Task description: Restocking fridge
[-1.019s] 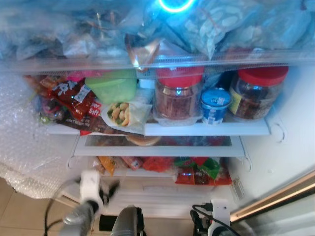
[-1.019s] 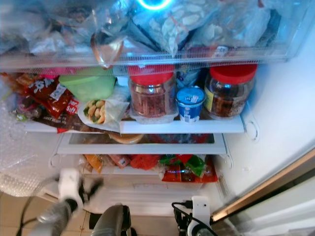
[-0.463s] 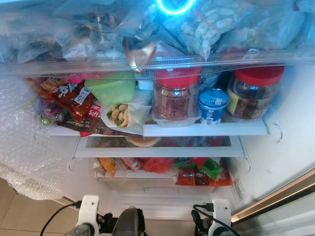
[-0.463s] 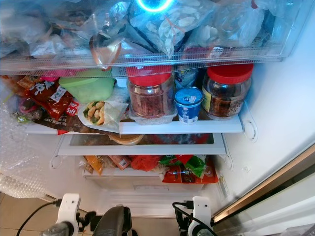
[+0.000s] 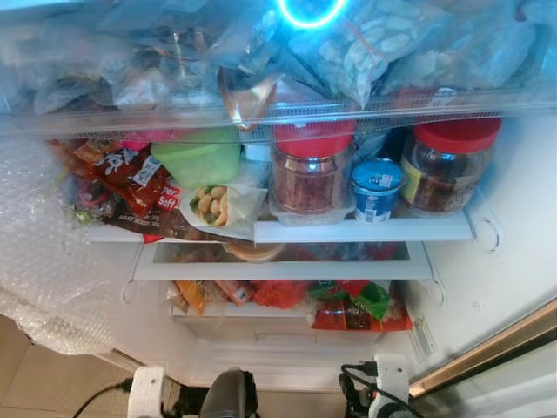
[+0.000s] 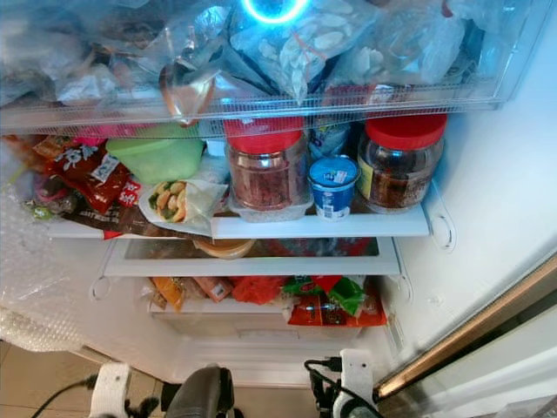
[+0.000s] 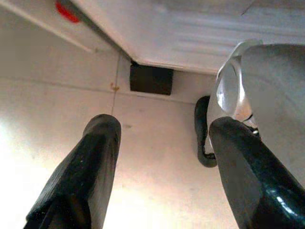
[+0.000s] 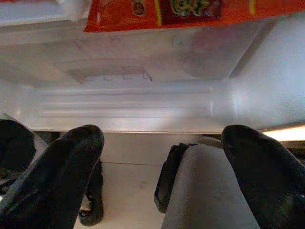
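The open fridge has a white middle shelf (image 5: 365, 230) with red snack packets (image 5: 122, 178), a green tub (image 5: 200, 155), a wrapped sandwich (image 5: 218, 205), a red-lidded jar (image 5: 311, 174), a blue yogurt cup (image 5: 376, 187) and a second red-lidded jar (image 5: 448, 165). Both arms hang low in front of the fridge's foot. My left gripper (image 7: 162, 129) is open over the tiled floor, holding nothing. My right gripper (image 8: 162, 138) is open too, facing the white bottom drawer (image 8: 133, 95) under a red packet (image 8: 167, 12).
Bags of frozen food (image 5: 365, 43) crowd the clear drawer on top. More packets (image 5: 348, 300) lie on the low shelf. Bubble wrap (image 5: 43, 261) hangs at the left. The door's edge (image 5: 496, 348) runs along the lower right. A black foot (image 7: 151, 79) sits under the fridge.
My left arm, raised and blurred a second ago, has dropped to the bottom edge of the view. The right arm and the fridge's contents stay put.
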Motion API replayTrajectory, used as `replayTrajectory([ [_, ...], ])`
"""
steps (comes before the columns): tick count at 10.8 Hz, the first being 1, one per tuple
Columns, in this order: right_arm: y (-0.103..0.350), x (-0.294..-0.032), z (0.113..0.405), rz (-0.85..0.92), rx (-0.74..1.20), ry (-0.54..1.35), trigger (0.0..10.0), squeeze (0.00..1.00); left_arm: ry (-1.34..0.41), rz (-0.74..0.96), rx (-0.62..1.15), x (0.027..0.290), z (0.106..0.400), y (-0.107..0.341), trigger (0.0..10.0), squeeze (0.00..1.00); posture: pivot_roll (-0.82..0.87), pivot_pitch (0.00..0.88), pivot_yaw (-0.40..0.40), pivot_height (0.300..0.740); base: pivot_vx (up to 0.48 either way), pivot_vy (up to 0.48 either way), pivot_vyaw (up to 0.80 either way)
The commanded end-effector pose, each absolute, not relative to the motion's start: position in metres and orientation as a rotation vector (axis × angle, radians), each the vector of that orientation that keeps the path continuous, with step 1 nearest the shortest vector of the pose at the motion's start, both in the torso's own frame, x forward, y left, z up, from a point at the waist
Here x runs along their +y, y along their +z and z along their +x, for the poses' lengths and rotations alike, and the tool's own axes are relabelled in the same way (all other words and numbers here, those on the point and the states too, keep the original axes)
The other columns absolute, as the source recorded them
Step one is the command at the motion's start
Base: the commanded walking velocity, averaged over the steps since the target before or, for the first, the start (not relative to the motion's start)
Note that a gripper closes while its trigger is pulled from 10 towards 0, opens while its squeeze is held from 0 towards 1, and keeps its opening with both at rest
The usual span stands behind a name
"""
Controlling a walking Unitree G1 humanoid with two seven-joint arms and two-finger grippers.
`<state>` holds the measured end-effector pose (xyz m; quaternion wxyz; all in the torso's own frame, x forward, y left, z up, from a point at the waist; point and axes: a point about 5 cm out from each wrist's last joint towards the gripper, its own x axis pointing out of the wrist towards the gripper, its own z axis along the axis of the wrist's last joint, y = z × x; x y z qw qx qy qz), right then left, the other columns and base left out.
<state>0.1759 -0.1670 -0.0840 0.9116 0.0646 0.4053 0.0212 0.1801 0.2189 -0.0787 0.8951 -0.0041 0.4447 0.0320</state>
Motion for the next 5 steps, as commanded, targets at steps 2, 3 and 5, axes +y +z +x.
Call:
replayTrajectory([
  [2,-0.1025,-0.1527,0.1374,0.184,0.99,0.054,10.0,0.0,0.116,-0.015,0.985,0.2287,0.1605,-0.0861,10.0,0.0,0.05,0.083,0.114,0.633,0.0,0.0,0.8],
  [3,-0.1024,-0.152,0.1378,0.198,0.99,0.053,10.0,0.0,0.131,-0.025,0.985,0.2309,0.1597,-0.0859,10.0,0.0,0.05,0.085,0.114,0.633,0.0,0.0,0.0],
  [5,-0.1023,-0.1515,0.1384,0.202,0.989,0.052,10.0,0.0,0.112,-0.028,0.988,0.2302,0.1612,-0.0855,10.0,0.0,0.05,0.089,0.115,0.633,0.0,0.0,0.0],
])
